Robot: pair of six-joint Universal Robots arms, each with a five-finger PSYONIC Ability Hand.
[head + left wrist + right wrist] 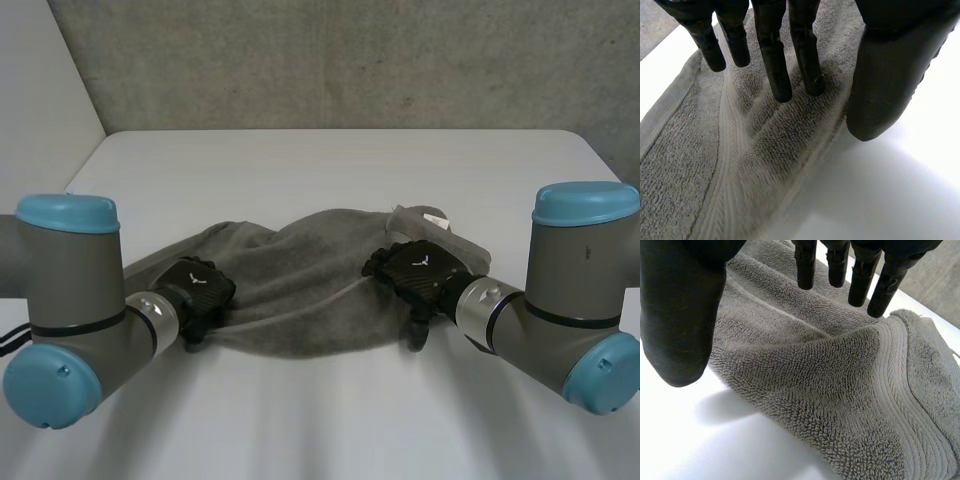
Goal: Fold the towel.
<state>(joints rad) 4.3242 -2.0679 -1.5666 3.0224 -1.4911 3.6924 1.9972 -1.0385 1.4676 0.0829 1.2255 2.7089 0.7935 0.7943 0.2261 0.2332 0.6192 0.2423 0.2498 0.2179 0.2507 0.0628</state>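
A grey towel (pixel 300 280) lies rumpled in a wide band across the white table (pixel 330 170), between the two arms. My left hand (pixel 197 285) is at the towel's near left edge. In the left wrist view its straight fingers (pixel 772 60) rest their tips on the towel (pixel 755 150), and its thumb (pixel 885 85) stands on the table just off the towel's edge. My right hand (pixel 418 272) is over the towel's near right edge. In the right wrist view its fingers (pixel 855 275) hang straight above the towel (pixel 840 380), its thumb (pixel 680 315) over bare table beside the edge.
A white label (pixel 435 216) sticks out at the towel's far right corner. Bare white table lies beyond the towel and in front of it. A grey wall rises behind the table's far edge.
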